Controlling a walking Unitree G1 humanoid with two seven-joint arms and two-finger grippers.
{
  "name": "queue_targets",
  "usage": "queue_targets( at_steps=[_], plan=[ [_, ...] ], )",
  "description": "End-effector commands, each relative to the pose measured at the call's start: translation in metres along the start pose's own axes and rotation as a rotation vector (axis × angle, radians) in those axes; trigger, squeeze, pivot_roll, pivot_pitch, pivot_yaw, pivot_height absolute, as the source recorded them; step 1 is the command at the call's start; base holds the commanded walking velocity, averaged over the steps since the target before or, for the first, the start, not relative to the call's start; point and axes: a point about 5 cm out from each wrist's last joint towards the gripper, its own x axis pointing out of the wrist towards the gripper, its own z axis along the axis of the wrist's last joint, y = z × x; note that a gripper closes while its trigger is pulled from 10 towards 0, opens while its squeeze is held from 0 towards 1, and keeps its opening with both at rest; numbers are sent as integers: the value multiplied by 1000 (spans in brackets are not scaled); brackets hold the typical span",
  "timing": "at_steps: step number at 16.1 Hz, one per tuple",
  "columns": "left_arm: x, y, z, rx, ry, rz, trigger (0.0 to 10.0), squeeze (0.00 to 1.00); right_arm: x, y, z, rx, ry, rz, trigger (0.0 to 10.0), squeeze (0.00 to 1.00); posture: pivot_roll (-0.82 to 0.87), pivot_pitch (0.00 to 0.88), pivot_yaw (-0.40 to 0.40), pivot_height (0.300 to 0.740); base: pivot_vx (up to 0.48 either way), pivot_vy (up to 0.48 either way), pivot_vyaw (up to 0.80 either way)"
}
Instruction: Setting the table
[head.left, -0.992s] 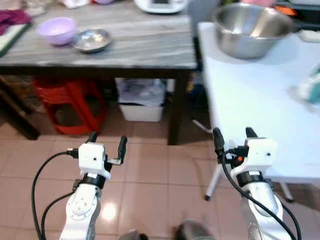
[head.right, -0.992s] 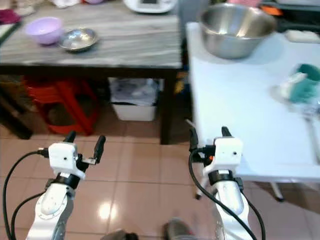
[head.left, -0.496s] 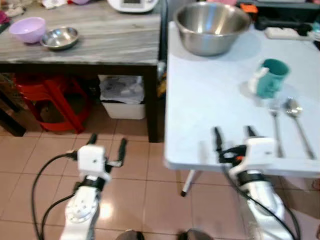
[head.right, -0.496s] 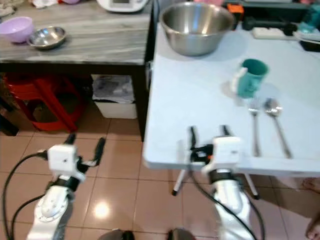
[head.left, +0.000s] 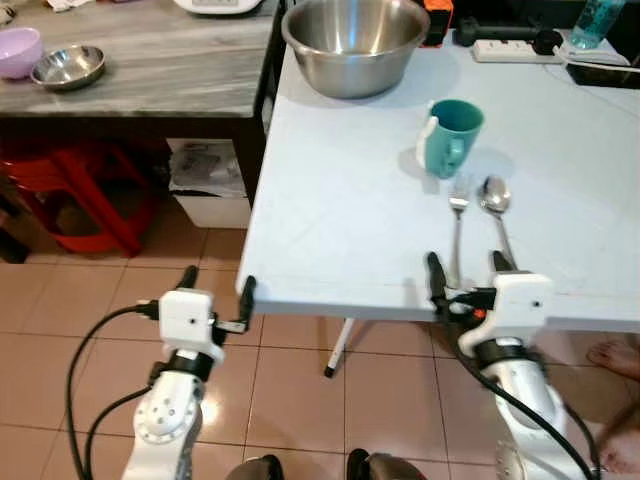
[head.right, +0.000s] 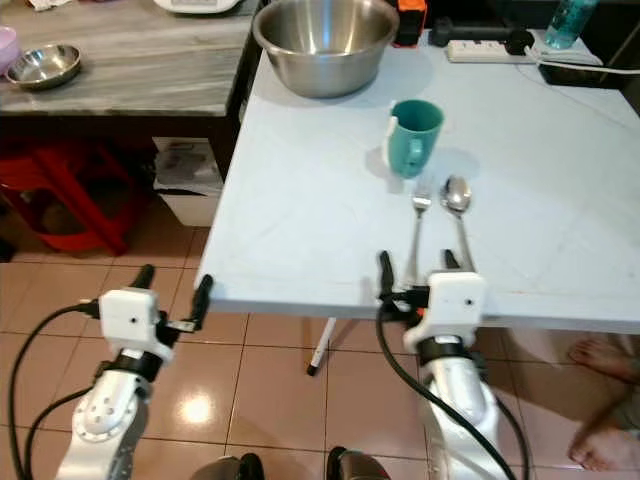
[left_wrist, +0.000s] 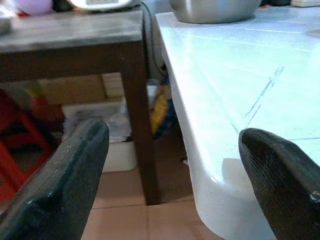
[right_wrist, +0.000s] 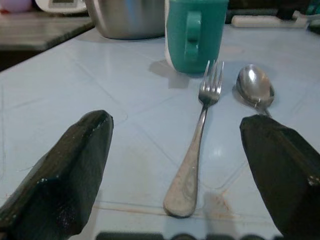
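- Right gripper (head.left: 465, 270): fingers spread wide, empty, held over the near edge of the white table (head.left: 340, 220), straddling the fork's handle end.
- Left gripper (head.left: 215, 285): fingers apart, empty, held above the tiled floor (head.left: 290, 380), just off the table's corner.
- Fork (right_wrist: 197, 145): metal, lay lengthwise beside a metal spoon (right_wrist: 255, 87).
- Teal mug (head.left: 450, 138): upright, just beyond the cutlery.
- Large steel bowl (head.left: 355, 40): round, at the far edge.
- Grey-topped side table (head.left: 150, 70): stood alongside, bearing a small steel bowl (head.left: 68, 67).

Two silver-grey jointed arms end in white boxy wrist housings; the left gripper (head.left: 214, 287) and right gripper (head.left: 467, 268) have long matte-black fingers. Black cables loop alongside each forearm.
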Motion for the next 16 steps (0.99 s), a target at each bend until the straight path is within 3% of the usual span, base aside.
queue_targets(
  at_steps=[1, 4, 6, 10, 16],
  plan=[
    [-1, 1, -2, 11, 10, -2, 10000, 0, 0, -7, 0, 6, 11, -32, 10000, 0, -104, 218, 56, 740, 0, 0, 0],
    [-1, -1, -2, 8, 11, -8, 10000, 0, 2, -8, 1, -5, 5, -30, 10000, 0, -106, 221, 57, 740, 0, 0, 0],
    [2, -4, -3, 5, 14, -28, 10000, 0, 11, -14, 0, 32, 26, -86, 10000, 0, -108, 222, 57, 740, 0, 0, 0],
    [6, -6, -1, 31, 8, -104, 10000, 0, 23, -21, 5, 16, 22, -99, 10000, 0, -108, 228, 56, 740, 0, 0, 0],
    [-4, -13, -4, 17, 30, -228, 10000, 0, 35, -32, 8, -12, 50, -162, 10000, 0, -109, 253, 63, 740, 0, 0, 0]
  ],
)
